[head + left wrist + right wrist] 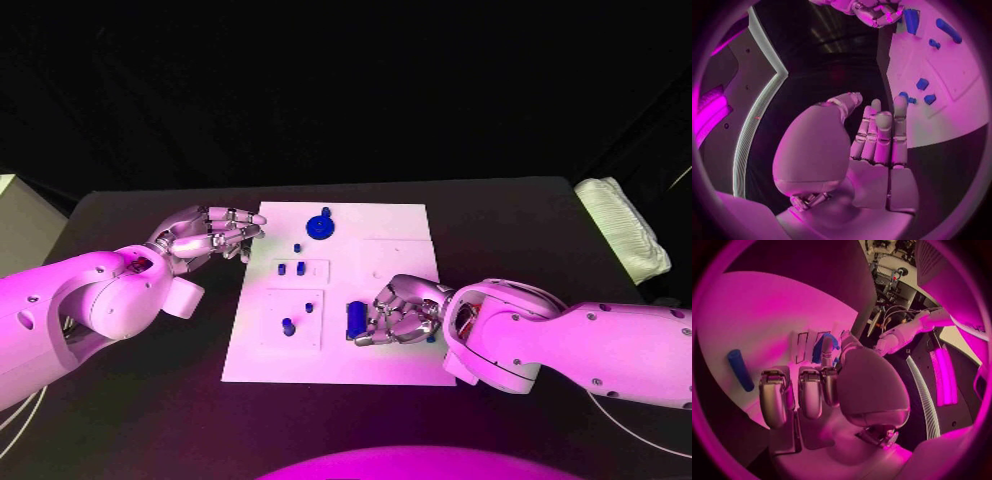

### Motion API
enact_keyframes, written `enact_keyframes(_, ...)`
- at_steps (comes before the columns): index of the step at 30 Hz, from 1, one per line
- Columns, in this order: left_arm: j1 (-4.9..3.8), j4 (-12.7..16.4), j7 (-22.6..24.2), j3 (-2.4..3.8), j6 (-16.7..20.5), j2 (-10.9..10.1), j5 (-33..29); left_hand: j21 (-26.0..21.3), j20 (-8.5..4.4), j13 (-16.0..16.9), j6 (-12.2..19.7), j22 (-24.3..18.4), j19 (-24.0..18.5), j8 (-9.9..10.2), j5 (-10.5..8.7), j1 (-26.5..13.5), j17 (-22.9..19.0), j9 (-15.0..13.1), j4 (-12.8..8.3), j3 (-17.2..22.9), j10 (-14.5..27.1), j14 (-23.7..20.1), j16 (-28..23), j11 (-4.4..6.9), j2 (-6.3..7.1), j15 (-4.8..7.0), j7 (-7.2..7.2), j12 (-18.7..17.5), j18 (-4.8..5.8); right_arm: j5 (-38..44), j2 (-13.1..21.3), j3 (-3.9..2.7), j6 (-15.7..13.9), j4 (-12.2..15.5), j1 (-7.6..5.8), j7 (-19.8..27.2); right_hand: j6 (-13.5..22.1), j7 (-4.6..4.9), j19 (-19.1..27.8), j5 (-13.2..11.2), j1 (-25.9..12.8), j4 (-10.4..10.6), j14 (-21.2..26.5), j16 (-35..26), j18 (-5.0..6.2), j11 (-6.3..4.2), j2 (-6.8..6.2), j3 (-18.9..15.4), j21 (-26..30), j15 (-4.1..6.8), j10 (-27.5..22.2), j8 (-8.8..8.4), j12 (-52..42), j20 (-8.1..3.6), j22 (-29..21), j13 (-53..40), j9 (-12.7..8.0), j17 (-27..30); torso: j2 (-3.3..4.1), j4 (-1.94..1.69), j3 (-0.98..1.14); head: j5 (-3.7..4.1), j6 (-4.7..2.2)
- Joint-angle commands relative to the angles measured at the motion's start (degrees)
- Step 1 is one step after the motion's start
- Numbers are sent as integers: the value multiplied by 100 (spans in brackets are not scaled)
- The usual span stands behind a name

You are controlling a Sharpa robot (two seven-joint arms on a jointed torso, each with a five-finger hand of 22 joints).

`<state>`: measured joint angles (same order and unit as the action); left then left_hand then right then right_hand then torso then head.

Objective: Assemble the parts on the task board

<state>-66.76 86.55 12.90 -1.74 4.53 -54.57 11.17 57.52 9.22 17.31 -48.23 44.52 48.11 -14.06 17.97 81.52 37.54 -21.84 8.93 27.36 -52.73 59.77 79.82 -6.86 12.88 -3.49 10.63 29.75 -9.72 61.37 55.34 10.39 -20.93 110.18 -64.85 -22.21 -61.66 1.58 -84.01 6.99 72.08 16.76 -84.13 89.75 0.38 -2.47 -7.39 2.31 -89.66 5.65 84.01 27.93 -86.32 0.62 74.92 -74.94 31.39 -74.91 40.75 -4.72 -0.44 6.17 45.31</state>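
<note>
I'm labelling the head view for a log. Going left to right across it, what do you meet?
Left hand → task board → right hand → white cloth at the table's right edge.

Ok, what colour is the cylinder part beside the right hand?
Blue; the cylinder part shows best in the right wrist view.

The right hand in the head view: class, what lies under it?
The right hand rests over the task board, beside a long blue part. Anything beneath its palm is covered.
</note>
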Motion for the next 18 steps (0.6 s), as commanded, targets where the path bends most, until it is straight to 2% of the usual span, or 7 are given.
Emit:
enact_keyframes(1, 1, 10, 11, 3, -107, 4, 15, -24, 9, 5, 42, 4, 24, -23, 20, 30, 1, 9, -24, 18, 37, -5, 38, -15, -33, 2, -1, 20, -80, 16, 7, 0, -144, -30, 4, 74, -49, -1, -599, -35, -41, 2, -587, 25, -38, 4, 2, -29, -34, 10, 485, -3, -12, -15, 1508, -1336, 8, -1509, 2, -1, 0, -3, 1)
enact_keyframes(4, 1, 10, 8, 3, -108, 3, 21, -24, 9, 5, 42, 4, 24, -23, 20, 30, 1, 9, -24, 18, 37, -5, 38, -15, -33, 2, -1, 20, -80, 45, 5, 0, -183, -59, 4, 26, -49, -2, -599, -36, -44, 0, -587, 25, -38, 3, 7, -28, -34, 10, 486, -3, -15, -15, 1508, -1338, 9, -1509, 4, 0, 1, -5, -1)
enact_keyframes(12, 1, 11, 4, 3, -115, 6, 35, -24, 10, 12, 46, 5, 24, -27, 18, 23, -7, 10, -18, 15, 56, -10, 39, -20, -32, -2, 4, 36, -79, 95, -73, 0, -212, -104, 3, -62, -47, -10, -599, -70, -166, -4, -587, 25, -38, -3, 161, 1, -34, 15, 493, 8, -30, -17, 1508, -1346, 33, -1509, 6, -1, 4, -2, 10)
enact_keyframes(18, 1, 14, -2, 3, -113, 7, 63, -24, 10, 12, 46, 5, 24, -27, 18, 23, -7, 10, -18, 15, 56, -10, 39, -20, -32, -2, 4, 36, -79, 283, -152, 0, -177, -144, 3, -153, -47, -15, -599, -84, -182, -9, -587, 25, -38, -8, 222, 22, -34, 18, 495, 11, -37, -19, 1508, -1350, 41, -1509, 5, -4, -3, -1, 30)
